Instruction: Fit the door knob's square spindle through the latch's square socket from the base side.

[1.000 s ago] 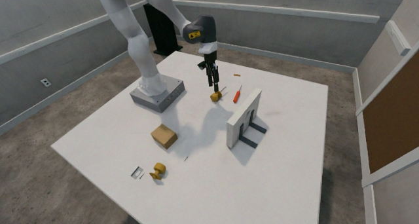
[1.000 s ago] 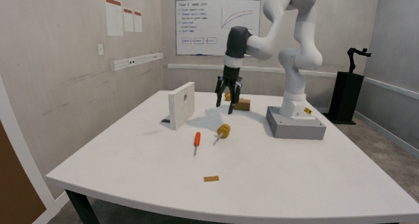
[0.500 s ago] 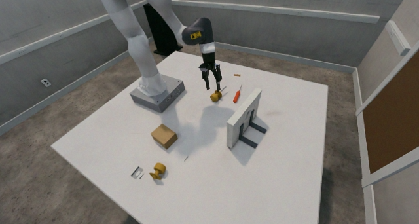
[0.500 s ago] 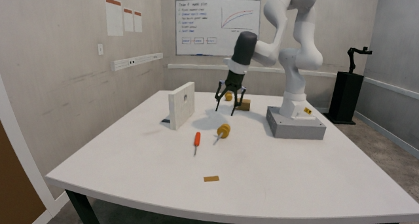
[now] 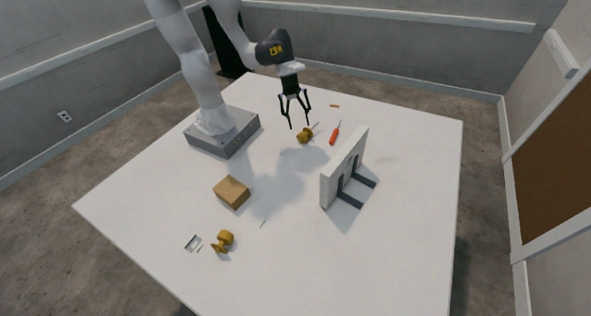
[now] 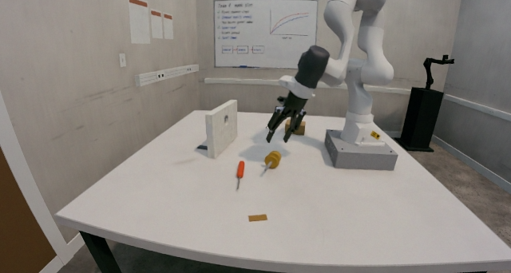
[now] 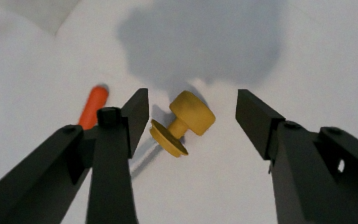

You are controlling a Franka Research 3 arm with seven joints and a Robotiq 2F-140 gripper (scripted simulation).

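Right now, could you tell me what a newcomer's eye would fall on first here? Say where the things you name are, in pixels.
Probably the white arm (image 5: 194, 71) (image 6: 375, 37), its open black gripper (image 5: 299, 126) (image 6: 277, 140) (image 7: 192, 103) poised above a brass-coloured knob with a spindle (image 5: 305, 135) (image 6: 273, 160) (image 7: 192, 112). Next come the orange-handled screwdriver (image 5: 333, 137) (image 6: 240, 169) (image 7: 94, 106) beside that knob and the upright pale panel (image 5: 343, 156) (image 6: 222, 129) beyond the screwdriver from the robot's base.
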